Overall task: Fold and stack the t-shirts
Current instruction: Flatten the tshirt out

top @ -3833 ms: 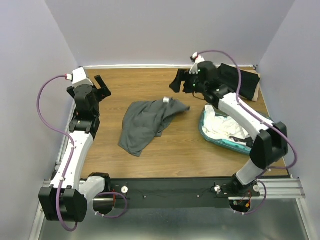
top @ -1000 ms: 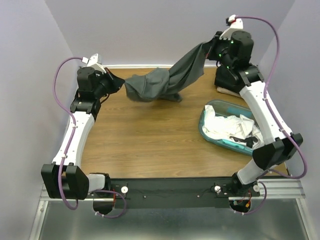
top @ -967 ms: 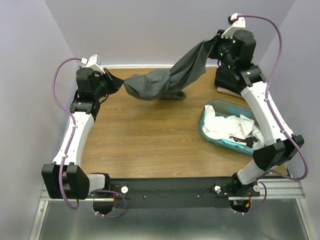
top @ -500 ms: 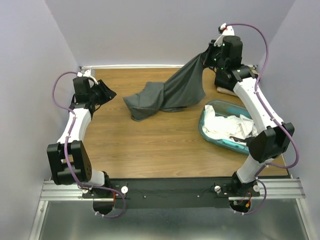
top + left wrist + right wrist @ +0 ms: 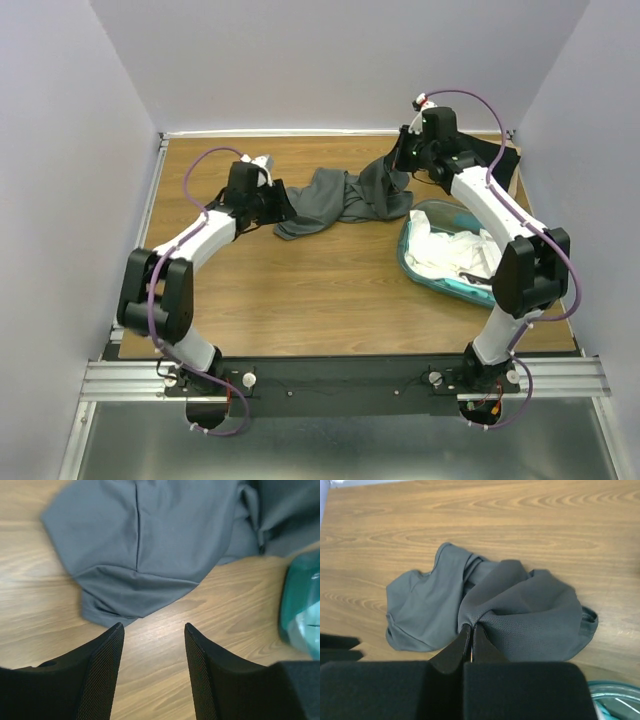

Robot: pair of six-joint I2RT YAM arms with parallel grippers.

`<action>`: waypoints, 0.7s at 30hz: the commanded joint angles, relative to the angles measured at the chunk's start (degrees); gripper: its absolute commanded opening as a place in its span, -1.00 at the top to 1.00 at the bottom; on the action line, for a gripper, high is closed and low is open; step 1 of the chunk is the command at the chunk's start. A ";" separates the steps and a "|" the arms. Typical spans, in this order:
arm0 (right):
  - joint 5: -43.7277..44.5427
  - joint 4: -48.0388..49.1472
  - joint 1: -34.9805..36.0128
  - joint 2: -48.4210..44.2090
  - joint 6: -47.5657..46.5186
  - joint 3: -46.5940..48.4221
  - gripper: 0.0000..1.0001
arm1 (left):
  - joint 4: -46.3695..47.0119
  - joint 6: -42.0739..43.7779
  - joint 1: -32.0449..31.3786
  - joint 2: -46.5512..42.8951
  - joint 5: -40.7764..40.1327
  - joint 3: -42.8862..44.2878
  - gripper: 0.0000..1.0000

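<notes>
My right fingers [image 5: 468, 631] are pinched shut on a bunched fold of the dark grey t-shirt [image 5: 335, 195]. The shirt lies crumpled on the counter [image 5: 300, 290], just beside the teal tub [image 5: 404, 250] of white shirts [image 5: 450, 250]. My left fingers [image 5: 280, 208] are spread wide with nothing between them, low over the wood just short of the shirt's left hem. I judge the step is spreading it flat. I'd ease the left fingers onto that hem, take one layer only, then draw both arms apart evenly so the cloth opens clear of the tub.
</notes>
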 commanded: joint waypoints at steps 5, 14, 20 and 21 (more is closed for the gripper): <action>-3.31 1.67 0.01 -0.44 1.65 -2.42 0.99 | -2.49 3.14 -3.18 10.73 -8.38 8.53 -0.20; -3.22 2.29 0.01 -1.15 2.00 -4.44 0.99 | -2.41 5.16 -4.94 16.45 -9.71 13.99 -0.22; -3.31 2.38 -0.08 -0.97 1.92 -4.70 0.99 | -4.07 5.16 -5.82 19.96 -10.41 16.18 -0.22; -3.48 2.38 -0.08 -0.97 2.00 -4.70 0.99 | -4.42 5.25 -6.08 20.40 -11.54 16.45 -0.22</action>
